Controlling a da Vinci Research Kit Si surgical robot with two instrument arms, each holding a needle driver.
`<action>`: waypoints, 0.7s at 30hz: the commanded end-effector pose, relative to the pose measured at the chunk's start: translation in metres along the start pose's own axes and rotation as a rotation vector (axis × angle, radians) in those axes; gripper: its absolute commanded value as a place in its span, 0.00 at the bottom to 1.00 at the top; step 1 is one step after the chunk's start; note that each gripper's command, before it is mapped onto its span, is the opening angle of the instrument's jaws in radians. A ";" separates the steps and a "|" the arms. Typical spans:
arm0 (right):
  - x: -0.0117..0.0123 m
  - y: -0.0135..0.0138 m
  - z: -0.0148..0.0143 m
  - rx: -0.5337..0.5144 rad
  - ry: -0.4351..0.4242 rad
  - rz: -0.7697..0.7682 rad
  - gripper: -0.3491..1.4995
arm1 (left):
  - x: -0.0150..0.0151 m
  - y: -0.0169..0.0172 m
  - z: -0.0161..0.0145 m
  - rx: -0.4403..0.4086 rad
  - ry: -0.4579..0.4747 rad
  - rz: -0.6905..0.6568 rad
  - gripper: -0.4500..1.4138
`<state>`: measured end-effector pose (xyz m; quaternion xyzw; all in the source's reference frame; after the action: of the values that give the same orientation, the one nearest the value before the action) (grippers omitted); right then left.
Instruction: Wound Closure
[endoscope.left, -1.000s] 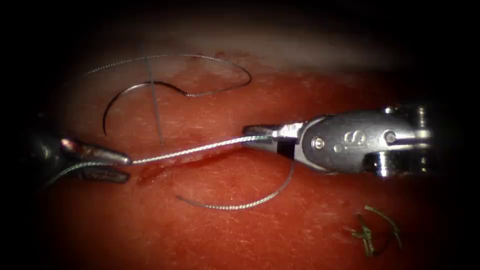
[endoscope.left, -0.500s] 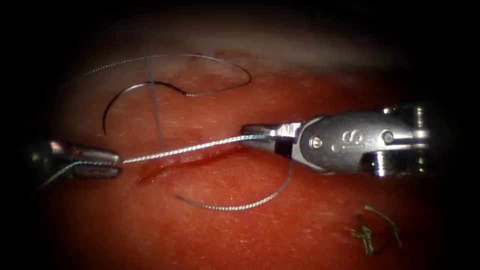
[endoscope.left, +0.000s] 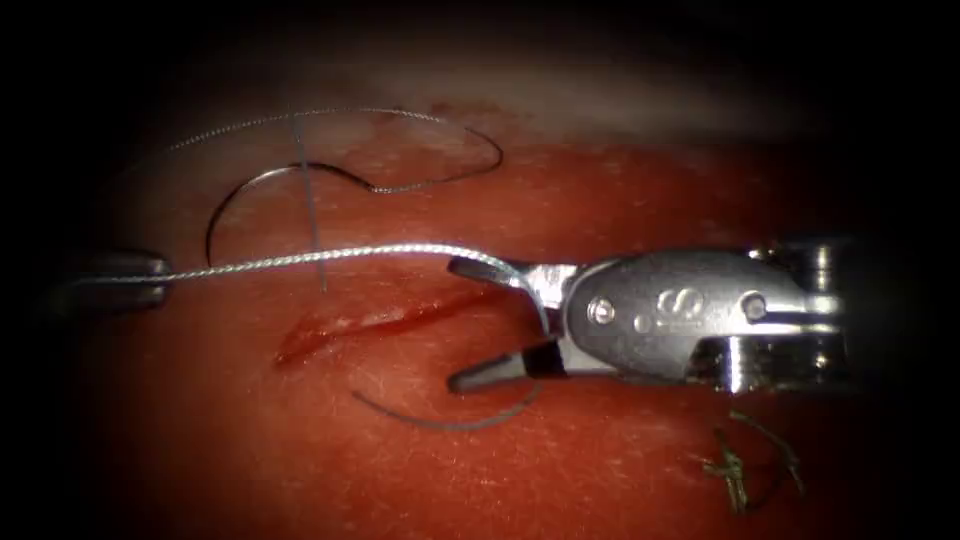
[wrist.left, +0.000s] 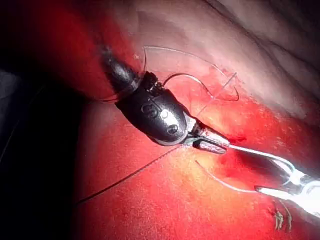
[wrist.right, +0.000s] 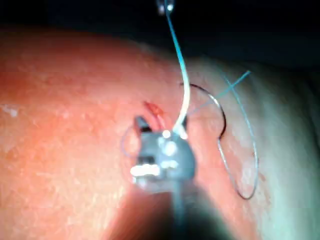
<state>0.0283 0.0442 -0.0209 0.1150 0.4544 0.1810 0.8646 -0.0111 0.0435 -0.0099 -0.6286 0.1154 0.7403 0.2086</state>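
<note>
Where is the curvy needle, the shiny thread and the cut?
needle (endoscope.left: 222, 205), endoscope view, middle of its curve, lying on the tissue.
thread (endoscope.left: 300, 257), endoscope view, taut stretch between the two tools.
cut (endoscope.left: 345, 326), endoscope view, middle of the red slit.

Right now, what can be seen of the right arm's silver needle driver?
The right arm's silver needle driver enters from the endoscope view's right, just right of the cut: a polished metal wrist housing stamped with an S, ending in two slim jaws. The jaws stand wide open, one above the other, gripping nothing. The braided silver thread drapes over the upper jaw and runs left to the left arm's tool, which holds it. The lower jaw hovers just above the red tissue.
</note>
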 end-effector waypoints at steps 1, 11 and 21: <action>-0.0003 0.0001 0.0001 0.005 0.007 0.010 0.99 | -0.0008 0.0005 0.0000 -0.004 0.001 -0.002 0.05; -0.0004 0.0019 -0.0023 -0.010 0.072 0.056 0.99 | -0.0013 0.0001 -0.0012 -0.019 0.018 0.000 0.05; -0.0015 0.0043 -0.0046 0.022 0.149 0.096 0.00 | -0.0015 0.0000 -0.0013 -0.022 0.019 0.002 0.05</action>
<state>0.0221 0.0479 -0.0216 0.1289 0.5117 0.2291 0.8179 -0.0094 0.0431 -0.0095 -0.6378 0.1111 0.7357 0.1990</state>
